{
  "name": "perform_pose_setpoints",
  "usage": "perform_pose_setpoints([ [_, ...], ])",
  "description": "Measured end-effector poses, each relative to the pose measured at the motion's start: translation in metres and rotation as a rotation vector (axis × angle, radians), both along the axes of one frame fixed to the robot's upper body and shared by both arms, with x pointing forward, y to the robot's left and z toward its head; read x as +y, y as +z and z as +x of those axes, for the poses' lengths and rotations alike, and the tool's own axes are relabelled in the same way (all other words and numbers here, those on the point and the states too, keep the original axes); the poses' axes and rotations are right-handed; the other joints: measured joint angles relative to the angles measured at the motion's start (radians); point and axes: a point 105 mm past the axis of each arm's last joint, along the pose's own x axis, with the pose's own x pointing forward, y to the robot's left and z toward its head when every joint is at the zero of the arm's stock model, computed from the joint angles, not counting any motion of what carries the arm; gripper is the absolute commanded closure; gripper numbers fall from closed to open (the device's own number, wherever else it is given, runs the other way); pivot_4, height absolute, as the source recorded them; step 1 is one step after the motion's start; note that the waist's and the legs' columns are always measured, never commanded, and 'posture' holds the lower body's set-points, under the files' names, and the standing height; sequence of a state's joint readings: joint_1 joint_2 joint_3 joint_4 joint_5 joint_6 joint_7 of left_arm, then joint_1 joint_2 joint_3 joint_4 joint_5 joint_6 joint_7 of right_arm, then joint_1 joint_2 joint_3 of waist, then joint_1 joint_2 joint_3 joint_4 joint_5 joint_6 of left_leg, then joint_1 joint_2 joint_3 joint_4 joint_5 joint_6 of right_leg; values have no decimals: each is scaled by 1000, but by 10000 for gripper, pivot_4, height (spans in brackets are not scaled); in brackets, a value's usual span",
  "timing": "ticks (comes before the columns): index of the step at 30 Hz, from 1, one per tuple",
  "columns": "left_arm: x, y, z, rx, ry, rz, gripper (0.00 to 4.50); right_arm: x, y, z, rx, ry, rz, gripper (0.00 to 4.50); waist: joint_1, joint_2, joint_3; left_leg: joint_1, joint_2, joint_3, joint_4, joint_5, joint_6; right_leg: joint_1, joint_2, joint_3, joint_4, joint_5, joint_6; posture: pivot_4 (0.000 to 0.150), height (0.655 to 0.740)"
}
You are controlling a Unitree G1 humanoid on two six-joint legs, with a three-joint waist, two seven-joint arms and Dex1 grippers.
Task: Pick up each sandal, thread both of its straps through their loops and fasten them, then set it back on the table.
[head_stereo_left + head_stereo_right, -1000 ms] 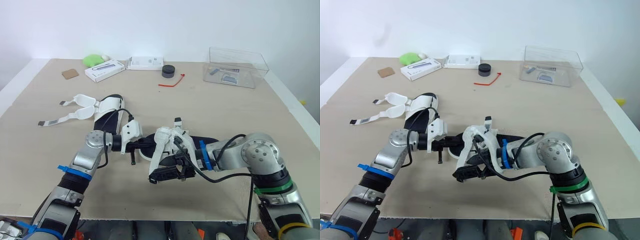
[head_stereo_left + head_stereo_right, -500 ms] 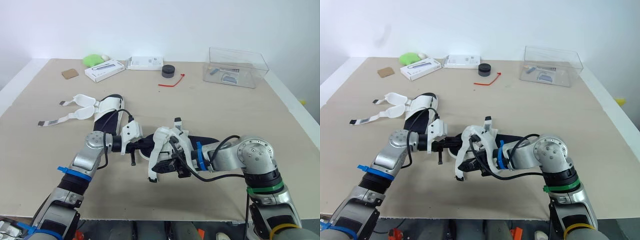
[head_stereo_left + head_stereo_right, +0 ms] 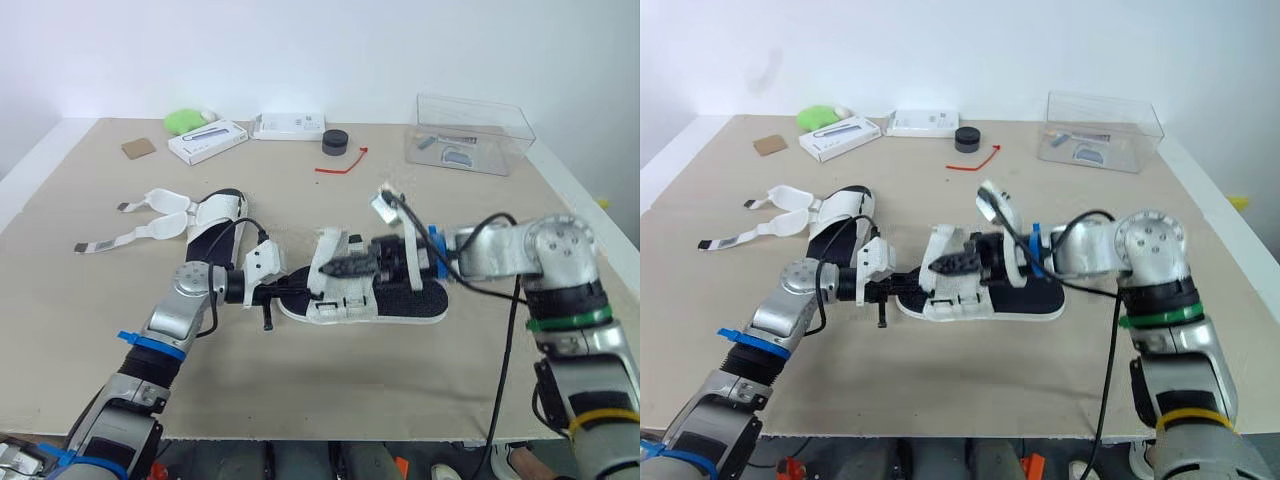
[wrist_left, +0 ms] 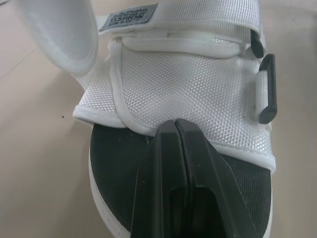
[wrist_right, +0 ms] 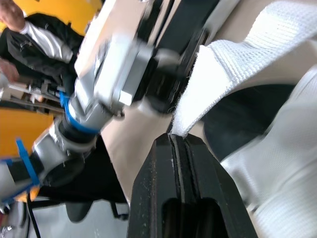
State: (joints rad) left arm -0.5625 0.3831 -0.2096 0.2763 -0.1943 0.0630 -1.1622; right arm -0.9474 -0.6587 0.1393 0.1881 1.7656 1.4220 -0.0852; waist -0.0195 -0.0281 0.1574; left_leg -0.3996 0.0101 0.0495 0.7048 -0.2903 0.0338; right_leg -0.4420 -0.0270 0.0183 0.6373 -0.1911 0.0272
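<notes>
A sandal [image 3: 405,297] with a black sole and white straps lies flat mid-table. My left gripper [image 3: 285,287] is shut, its tips [image 4: 176,122] resting on the toe end of the sole just in front of the front strap. My right gripper [image 3: 332,269] reaches in from the right over the sandal. It is shut on the end of a white strap [image 5: 223,74], pinched between its fingers [image 5: 163,163]. The second sandal [image 3: 212,222] lies at the left, its two straps [image 3: 150,225] undone and spread out to the left.
At the back stand a clear plastic box [image 3: 470,135], a black round object [image 3: 336,143], a red tie [image 3: 340,164], two white boxes [image 3: 208,140] [image 3: 290,125], a green object [image 3: 185,120] and a brown card [image 3: 140,148]. A person [image 5: 27,39] shows at the near side of the table.
My right gripper was open at the sandal's near side; it has shut on a strap and drawn it back to the right. The sandal now lies flat. My left gripper has stayed put.
</notes>
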Motion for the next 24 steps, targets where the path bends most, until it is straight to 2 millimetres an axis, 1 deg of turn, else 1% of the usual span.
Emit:
perform_pose_setpoints([
  [3,-2,0,0,0,-4,-5,45000,-7,-9,8,46,-10,-48,44411,0,0,0,-3,0,-1,0,-1,2,-1,0,0,-3,1,1,1500,7400],
  [8,-2,0,-1,-2,-6,-5,45000,-10,-24,3,111,34,-94,44411,0,0,0,-6,0,0,0,-3,6,-2,-7,-2,-6,1,2,1500,7400],
  [13,-1,-1,-1,-2,-4,-3,45000,-8,-22,-2,144,92,-76,44411,0,0,0,-6,0,0,0,-4,6,-2,-9,-4,-7,1,1,1500,7400],
  [24,1,0,-2,-6,-3,3,45000,-11,-21,3,186,76,-56,44411,-1,0,0,-6,0,1,0,-4,6,-2,-9,-5,-7,2,1,1500,7400],
])
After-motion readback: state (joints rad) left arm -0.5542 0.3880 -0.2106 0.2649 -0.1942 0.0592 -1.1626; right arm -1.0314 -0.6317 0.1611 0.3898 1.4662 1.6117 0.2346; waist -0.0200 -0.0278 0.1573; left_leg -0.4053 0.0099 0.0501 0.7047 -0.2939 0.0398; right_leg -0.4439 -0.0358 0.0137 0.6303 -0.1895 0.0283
